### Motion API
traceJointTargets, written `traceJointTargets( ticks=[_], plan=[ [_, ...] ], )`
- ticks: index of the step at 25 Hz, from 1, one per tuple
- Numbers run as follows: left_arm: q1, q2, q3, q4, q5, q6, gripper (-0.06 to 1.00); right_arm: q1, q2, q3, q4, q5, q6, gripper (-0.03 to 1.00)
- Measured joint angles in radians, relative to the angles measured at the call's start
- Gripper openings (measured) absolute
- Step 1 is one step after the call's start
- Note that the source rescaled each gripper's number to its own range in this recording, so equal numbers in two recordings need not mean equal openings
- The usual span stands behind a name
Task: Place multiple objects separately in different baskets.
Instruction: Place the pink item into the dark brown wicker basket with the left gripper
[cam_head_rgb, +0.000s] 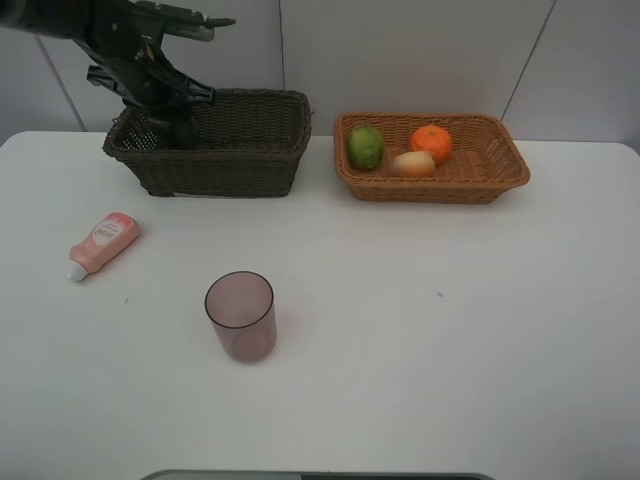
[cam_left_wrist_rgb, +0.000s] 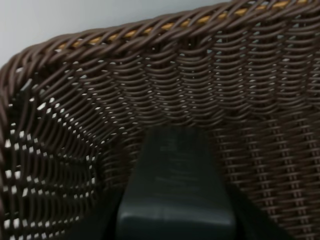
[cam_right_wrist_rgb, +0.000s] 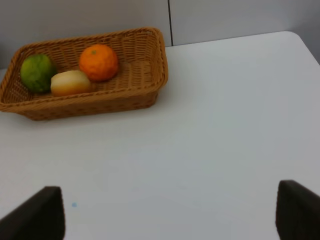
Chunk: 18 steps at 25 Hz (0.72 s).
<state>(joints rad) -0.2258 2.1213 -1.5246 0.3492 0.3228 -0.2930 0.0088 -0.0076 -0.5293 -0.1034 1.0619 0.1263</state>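
The left claw (cam_head_rgb: 178, 128) is dipping into the deep dark brown wicker basket (cam_head_rgb: 240, 170), with the dark green plastic pump bottle (cam_left_wrist_rgb: 172, 192) right before it. Clenched, not yet released. Releasing low and lifting straight up is looking wisest. The right claw (cam_right_wrist_rgb: 170, 212) is hanging wide, empty.

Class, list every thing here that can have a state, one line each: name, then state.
Left gripper: shut on bottle, in dark basket.
Bottle: held, inside dark basket.
Right gripper: open, empty.
Dark basket: upright.
Tan basket: upright, two fruits and a bread roll inside.
Lime: in tan basket.
Orange: in tan basket.
Bread roll: in tan basket.
Tube: lying on table, capped.
Cup: upright on table, empty.
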Motion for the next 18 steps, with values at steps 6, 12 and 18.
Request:
traceJointTargets(
  ticks=[6, 12, 18],
  plan=[
    [0.000, 0.038, 0.000, -0.036, -0.014, 0.000, 0.50, 0.000, 0.000, 0.000, 0.002, 0.000, 0.000, 0.81],
    [0.005, 0.037, 0.000, -0.053, -0.017, 0.001, 0.50, 0.000, 0.000, 0.000, 0.003, 0.000, 0.000, 0.81],
    [0.005, 0.037, 0.000, -0.099, -0.019, 0.001, 0.75, 0.000, 0.000, 0.000, 0.003, 0.000, 0.000, 0.81]
  ],
)
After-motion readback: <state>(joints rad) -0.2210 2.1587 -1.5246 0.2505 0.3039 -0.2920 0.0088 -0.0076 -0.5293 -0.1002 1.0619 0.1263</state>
